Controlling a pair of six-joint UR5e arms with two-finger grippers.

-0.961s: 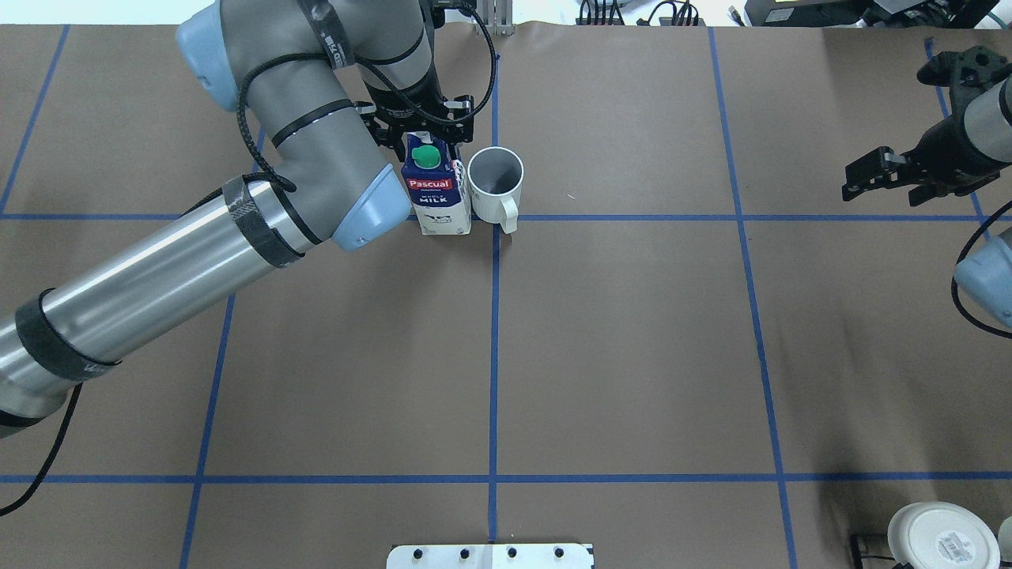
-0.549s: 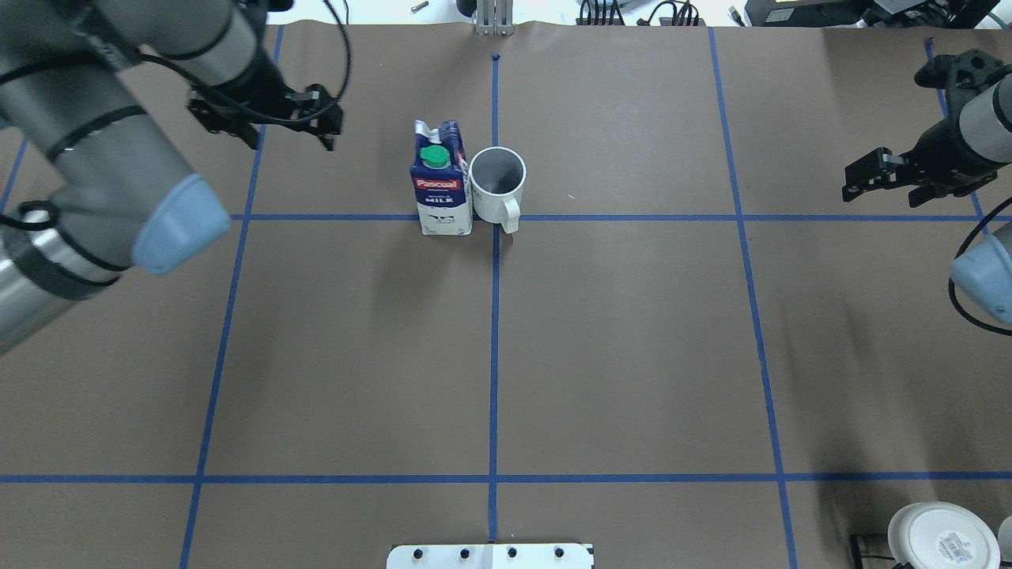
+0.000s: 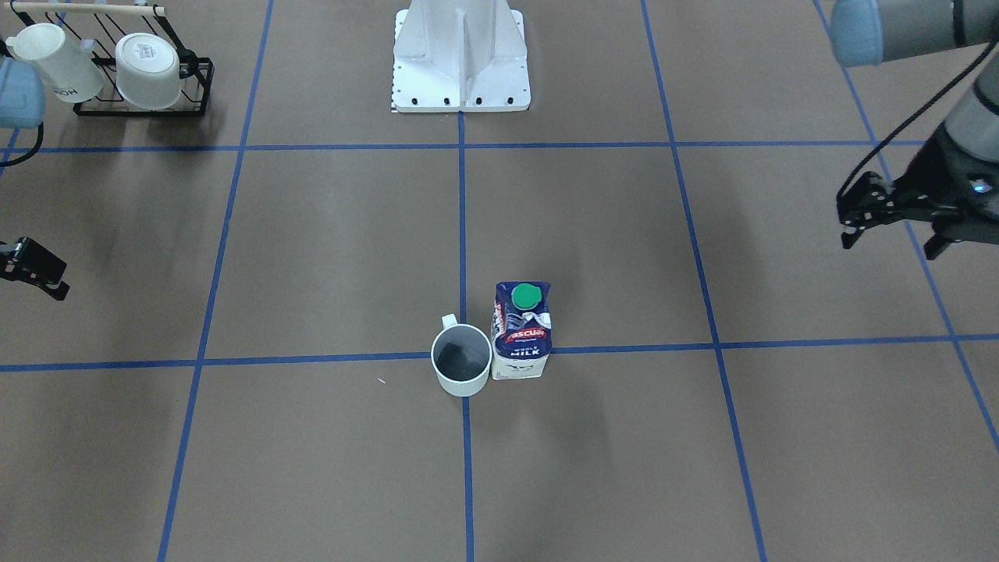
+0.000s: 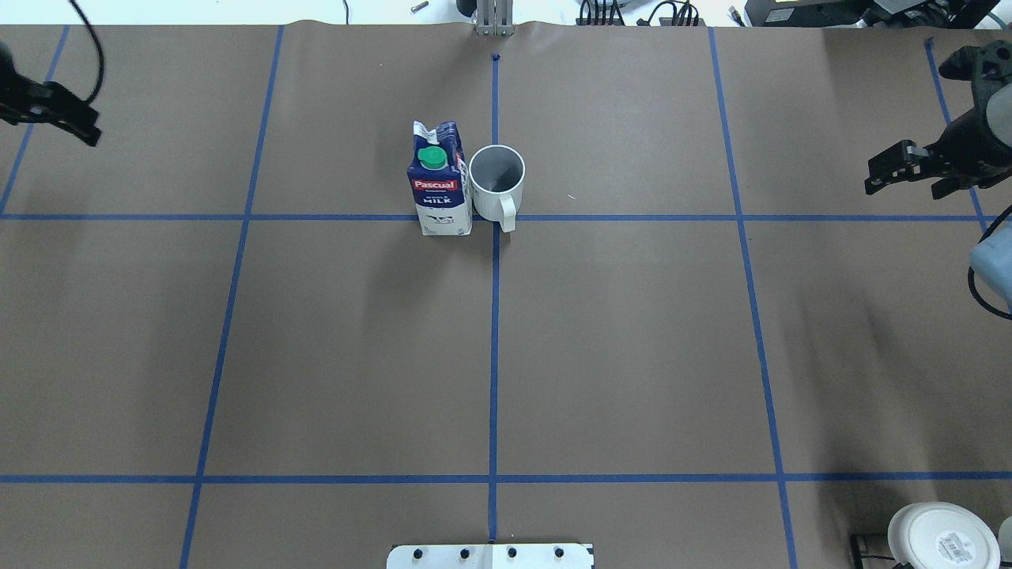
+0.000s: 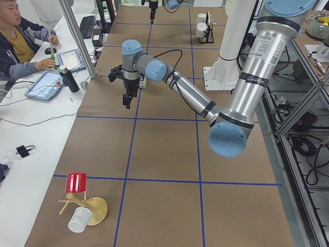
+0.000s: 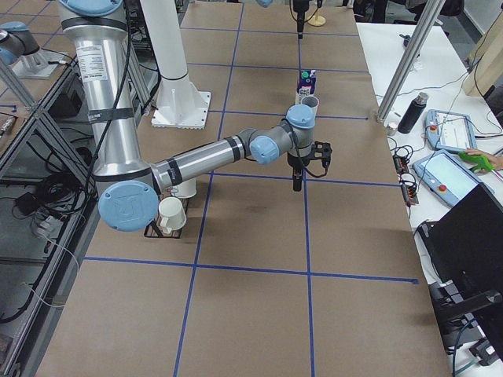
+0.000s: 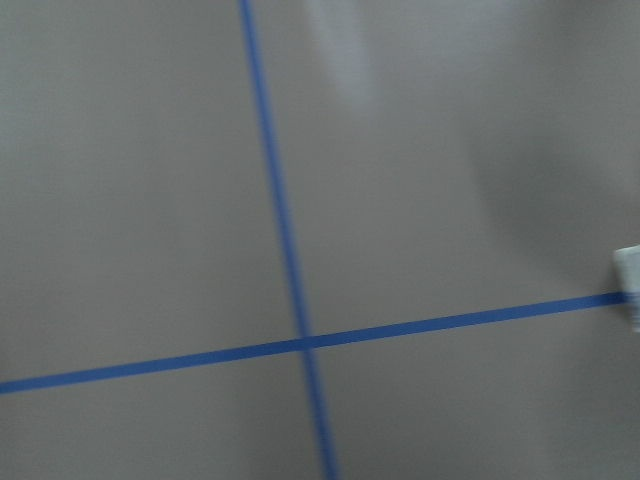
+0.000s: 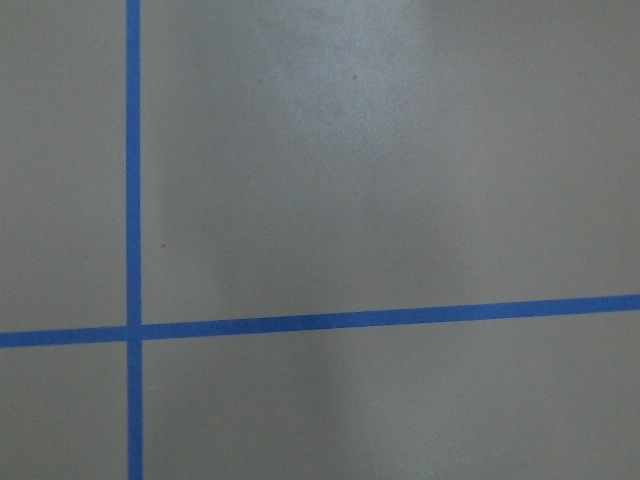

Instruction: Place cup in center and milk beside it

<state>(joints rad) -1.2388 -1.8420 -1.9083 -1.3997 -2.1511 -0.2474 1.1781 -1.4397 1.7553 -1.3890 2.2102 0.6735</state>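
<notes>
The white cup (image 4: 496,183) stands upright on the center crossing of blue tape (image 4: 495,234), handle toward the robot; it also shows in the front view (image 3: 461,363). The blue-and-white milk (image 4: 439,190) with its green cap stands upright right against the cup's left side, and shows in the front view (image 3: 521,332) too. My left gripper (image 3: 890,243) is open and empty, far out to the robot's left. My right gripper (image 4: 906,186) is open and empty, far out at the right edge.
A black wire rack (image 3: 140,105) with two white mugs stands near the robot's right side. The white pedestal base (image 3: 460,58) is at the robot's edge. A red cup (image 5: 76,182) and a wooden stand lie at the table's left end. An operator (image 5: 18,41) sits beside the table.
My left gripper has left the milk and swung away to the far left edge. The milk stays standing beside the cup. My right gripper has drifted slightly further right.
</notes>
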